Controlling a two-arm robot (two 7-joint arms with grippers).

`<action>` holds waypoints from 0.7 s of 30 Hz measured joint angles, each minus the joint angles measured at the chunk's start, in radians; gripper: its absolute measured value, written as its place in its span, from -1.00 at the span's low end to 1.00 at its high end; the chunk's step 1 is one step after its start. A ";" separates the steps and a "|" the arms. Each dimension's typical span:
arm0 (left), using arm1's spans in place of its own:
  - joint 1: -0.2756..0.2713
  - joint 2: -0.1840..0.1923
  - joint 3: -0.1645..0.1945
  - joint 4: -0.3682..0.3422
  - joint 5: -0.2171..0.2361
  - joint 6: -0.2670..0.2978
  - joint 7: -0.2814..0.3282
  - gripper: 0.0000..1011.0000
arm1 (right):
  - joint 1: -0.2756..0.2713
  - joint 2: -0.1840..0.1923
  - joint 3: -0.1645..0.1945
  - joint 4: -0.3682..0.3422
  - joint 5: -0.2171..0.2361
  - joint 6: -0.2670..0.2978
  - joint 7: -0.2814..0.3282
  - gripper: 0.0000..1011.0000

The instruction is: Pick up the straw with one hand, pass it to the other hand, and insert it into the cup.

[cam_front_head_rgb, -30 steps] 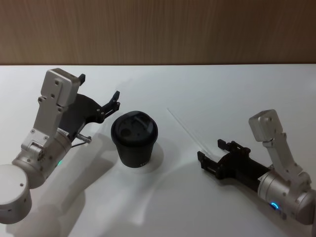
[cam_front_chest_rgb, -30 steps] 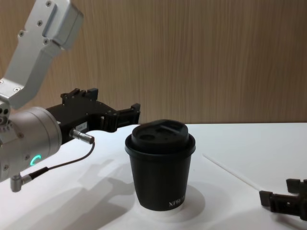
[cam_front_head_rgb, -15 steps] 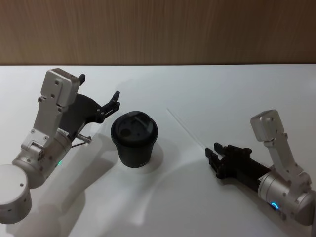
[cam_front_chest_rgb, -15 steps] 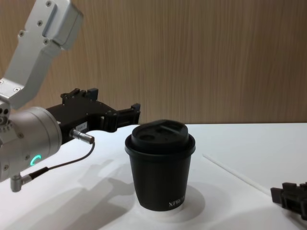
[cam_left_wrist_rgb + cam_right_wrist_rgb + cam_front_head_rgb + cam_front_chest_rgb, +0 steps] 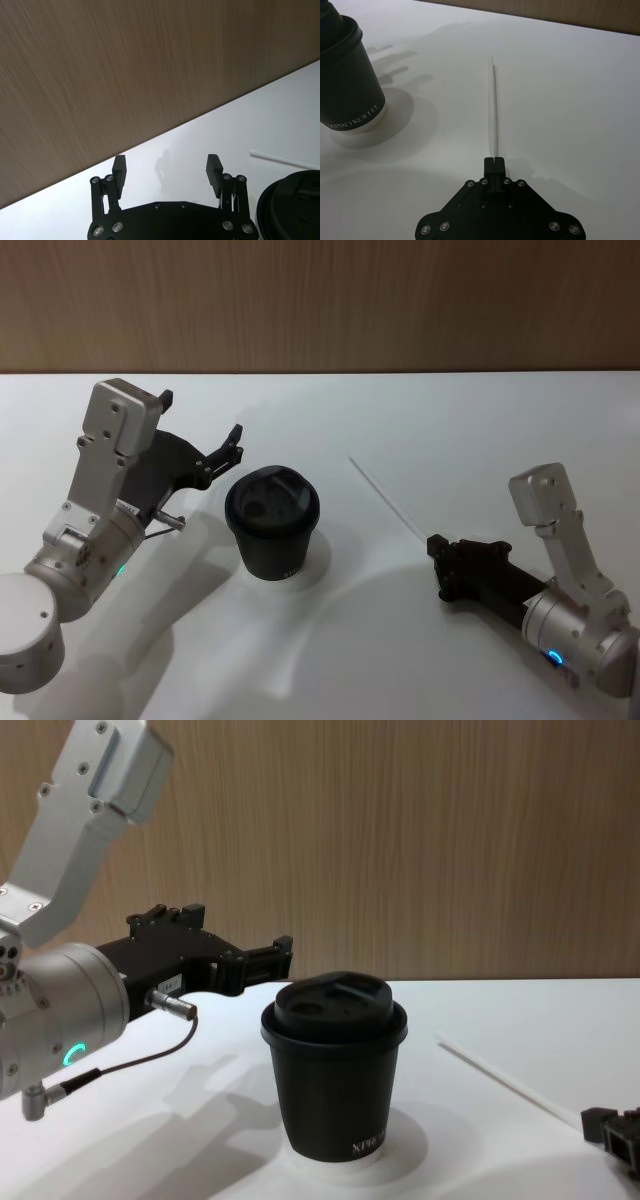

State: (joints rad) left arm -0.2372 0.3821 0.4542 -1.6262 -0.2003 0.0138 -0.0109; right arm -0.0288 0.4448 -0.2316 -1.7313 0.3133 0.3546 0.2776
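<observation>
Head view: straw [image 5: 387, 497] right of cup [image 5: 272, 510]

Matt black cup [image 5: 335, 1080], wood-grain wall [image 5: 420, 840]

right gripper [image 5: 494, 160]: black; fingers pressed together on the near end of the straw
straw [image 5: 494, 105]: thin, white, straight; runs away from the fingertips above the table
cup [image 5: 346, 75]: black paper, white lettering near its base; upright, well apart from the straw
table [image 5: 570, 100]: white; wooden wall [image 5: 570, 12] behind
</observation>
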 joint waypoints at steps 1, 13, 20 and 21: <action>0.000 0.000 0.000 0.000 0.000 0.000 0.000 0.98 | 0.000 0.000 0.000 0.000 0.000 0.000 0.000 -0.99; 0.000 0.000 0.000 0.000 0.000 0.000 0.000 0.98 | -0.001 -0.003 0.006 0.001 -0.009 -0.018 -0.003 -1.00; 0.000 0.000 0.000 0.000 0.000 0.000 0.000 0.98 | 0.004 -0.004 0.018 -0.006 -0.022 -0.063 -0.006 -1.00; 0.000 0.000 0.000 0.000 0.000 0.000 0.000 0.98 | 0.007 -0.005 0.023 -0.008 -0.025 -0.078 -0.007 -1.00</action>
State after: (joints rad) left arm -0.2372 0.3821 0.4542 -1.6262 -0.2004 0.0138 -0.0109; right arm -0.0222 0.4399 -0.2090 -1.7398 0.2886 0.2768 0.2710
